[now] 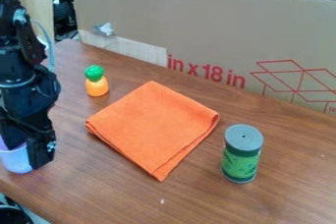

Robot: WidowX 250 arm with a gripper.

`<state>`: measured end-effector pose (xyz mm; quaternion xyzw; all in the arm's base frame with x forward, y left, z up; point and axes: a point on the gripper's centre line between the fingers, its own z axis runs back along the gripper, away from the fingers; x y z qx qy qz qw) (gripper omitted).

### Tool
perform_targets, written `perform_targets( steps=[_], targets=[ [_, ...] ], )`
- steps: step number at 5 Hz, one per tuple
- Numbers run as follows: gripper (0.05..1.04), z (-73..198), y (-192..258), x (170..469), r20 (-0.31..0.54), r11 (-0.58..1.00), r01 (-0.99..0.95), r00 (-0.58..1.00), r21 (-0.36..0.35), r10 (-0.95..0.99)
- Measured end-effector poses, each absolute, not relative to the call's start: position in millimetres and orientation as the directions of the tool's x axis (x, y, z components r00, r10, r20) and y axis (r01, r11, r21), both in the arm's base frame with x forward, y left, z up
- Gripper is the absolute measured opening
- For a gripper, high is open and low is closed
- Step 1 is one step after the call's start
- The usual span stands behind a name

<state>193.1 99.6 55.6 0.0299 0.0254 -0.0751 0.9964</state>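
Item one: fingers point(43, 154) of the black gripper point(26, 152), reaching down at the cup's rim; whether they are clamping its wall or merely straddling it, I cannot tell.

Item two: pale lavender cup point(18, 162), standing nearly upright by the near left edge of the brown table point(197, 201), its upper part hiding partly behind the gripper.

Progress, by judgement: contact with the cup is seemingly being made; a firm hold is remaining unproven, and any clear lift is lacking.

Outward: orange cloth point(154, 125), lying folded mid-table; green-topped orange toy point(96, 84) (rather like a pineapple), standing beyond it; green canister point(241, 154), standing upright to the right; cardboard panel point(197, 26), backing everything.
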Motion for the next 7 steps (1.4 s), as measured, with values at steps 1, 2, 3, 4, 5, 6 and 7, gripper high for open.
perform_targets(
  steps=[1,2,3,4,5,6,7],
  targets=[
    [0.997,47,100,196,-0.056,0.987,0.149,0.988,0.053,-0.146],
    [0.926,39,107,195,-0.059,0.993,0.107,0.993,0.042,-0.104],
    [0.628,37,106,193,-0.072,0.995,0.097,0.993,0.029,-0.094],
    [0.334,39,108,192,-0.076,0.997,0.078,0.994,0.01,-0.077],
    [0.145,47,107,197,-0.066,0.996,0.085,0.994,-0.028,-0.087],
    [0.093,59,109,210,-0.034,0.994,0.101,0.994,-0.032,-0.103],
    [0.093,112,113,237,0.112,0.994,0.109,0.988,0.02,-0.11]
  ],
)
